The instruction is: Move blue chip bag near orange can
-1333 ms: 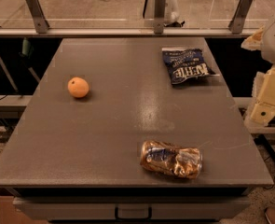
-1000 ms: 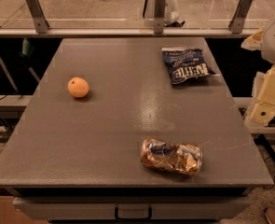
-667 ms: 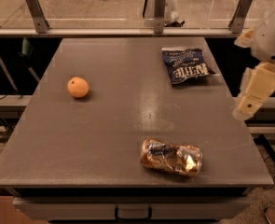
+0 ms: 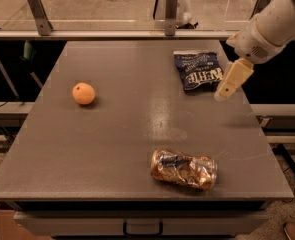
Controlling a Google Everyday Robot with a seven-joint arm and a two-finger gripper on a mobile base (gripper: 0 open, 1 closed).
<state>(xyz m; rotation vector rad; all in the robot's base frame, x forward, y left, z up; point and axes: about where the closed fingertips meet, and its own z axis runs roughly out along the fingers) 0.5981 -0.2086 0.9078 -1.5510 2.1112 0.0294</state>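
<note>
Gripper [image 4: 226,88] hangs over the far right part of the table [image 4: 137,124], angled down off the white arm [image 4: 267,26]. Can't tell from this view whether it's spread or closed. I see nothing carried in it.

Right next to it, on the side toward the table's middle, lies the blue chip bag [image 4: 198,70], flat, lettering up. Gripper tip sits at the bag's edge in the view; can't tell if it's touching or hovering above.

Further out, toward the near table edge and well apart from gripper and bag, lies the orange can [image 4: 184,169], crushed, on its side. Furthest off, across the table, is the round orange fruit [image 4: 83,93], not part of this job.

Progress, as I judge it: basically nothing done yet. Bag's at the far end, can's at the near end, w/ a wide stretch of bare table between. Approach looks about complete, grasp not made.

Left to do: drop onto the bag, pinch it, lift, carry toward the near edge, set it down beside the can w/o knocking the can, then let go. Foil's flat and crinkly, so I'd expect the pinch to be the fiddly bit.
</note>
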